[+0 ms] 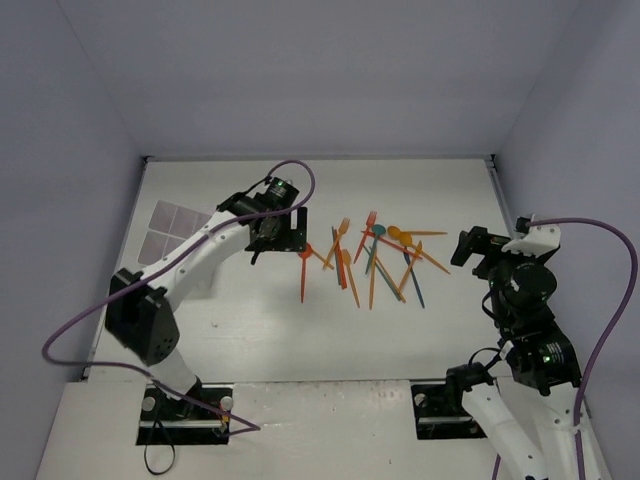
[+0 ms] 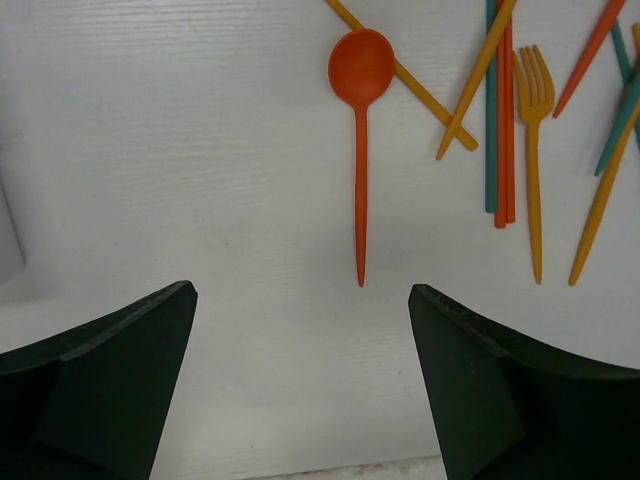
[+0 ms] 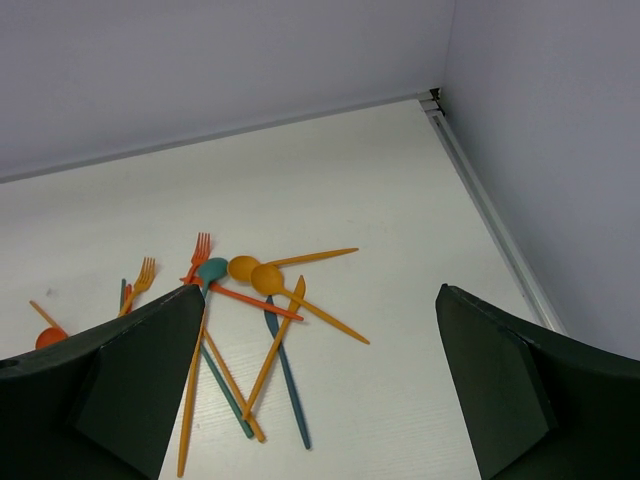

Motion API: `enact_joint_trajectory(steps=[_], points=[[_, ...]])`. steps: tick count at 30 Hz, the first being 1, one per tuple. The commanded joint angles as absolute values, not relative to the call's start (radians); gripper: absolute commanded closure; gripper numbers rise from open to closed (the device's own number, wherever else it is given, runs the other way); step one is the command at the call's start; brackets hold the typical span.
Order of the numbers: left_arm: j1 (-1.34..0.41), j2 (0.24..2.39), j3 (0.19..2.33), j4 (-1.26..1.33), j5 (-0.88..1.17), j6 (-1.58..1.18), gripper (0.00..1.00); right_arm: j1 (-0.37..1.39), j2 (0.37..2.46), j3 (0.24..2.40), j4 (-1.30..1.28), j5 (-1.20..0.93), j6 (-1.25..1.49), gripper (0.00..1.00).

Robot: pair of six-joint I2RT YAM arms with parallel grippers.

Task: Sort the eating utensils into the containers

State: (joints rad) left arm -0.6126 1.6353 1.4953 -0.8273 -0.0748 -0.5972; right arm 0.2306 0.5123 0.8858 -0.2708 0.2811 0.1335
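The eating utensils [image 1: 375, 262] lie in a loose pile at mid-table: orange, red and teal spoons, forks, knives and sticks. A red-orange spoon [image 1: 304, 272] lies across an orange stick at the pile's left; it also shows in the left wrist view [image 2: 361, 150], its handle tip pointing at the gap between my fingers. My left gripper [image 1: 274, 234] [image 2: 300, 295] hovers just left of that spoon, open and empty. My right gripper [image 1: 468, 248] [image 3: 320, 292] is open and empty, to the right of the pile [image 3: 250, 300]. The pale compartment container [image 1: 172, 230] sits at the far left.
Grey walls close the table at the back and both sides, with a raised rail [image 3: 490, 215] along the right edge. The left arm's links [image 1: 190, 262] stretch over the container towards the pile. A purple cable [image 1: 300, 175] loops over the left wrist.
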Motion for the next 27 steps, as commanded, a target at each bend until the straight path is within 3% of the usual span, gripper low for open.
enact_joint_trajectory(steps=[1,5,18,23,27], points=[[-0.623,1.748,1.576,-0.766,-0.123,-0.623,0.21,0.235,0.494,0.878,-0.213,0.265,0.152,0.00],[-0.623,1.844,1.609,-0.752,-0.127,-0.620,0.35,0.236,0.473,0.874,-0.221,0.267,0.153,0.00],[-0.648,2.064,1.719,-0.750,-0.130,-0.625,0.47,0.236,0.426,0.878,-0.285,0.285,0.156,0.00],[-0.647,2.103,1.738,-0.752,-0.142,-0.639,0.61,0.236,0.410,0.903,-0.318,0.294,0.150,0.00],[-0.649,2.113,1.729,-0.750,-0.146,-0.649,0.64,0.236,0.393,0.916,-0.346,0.313,0.148,0.00]])
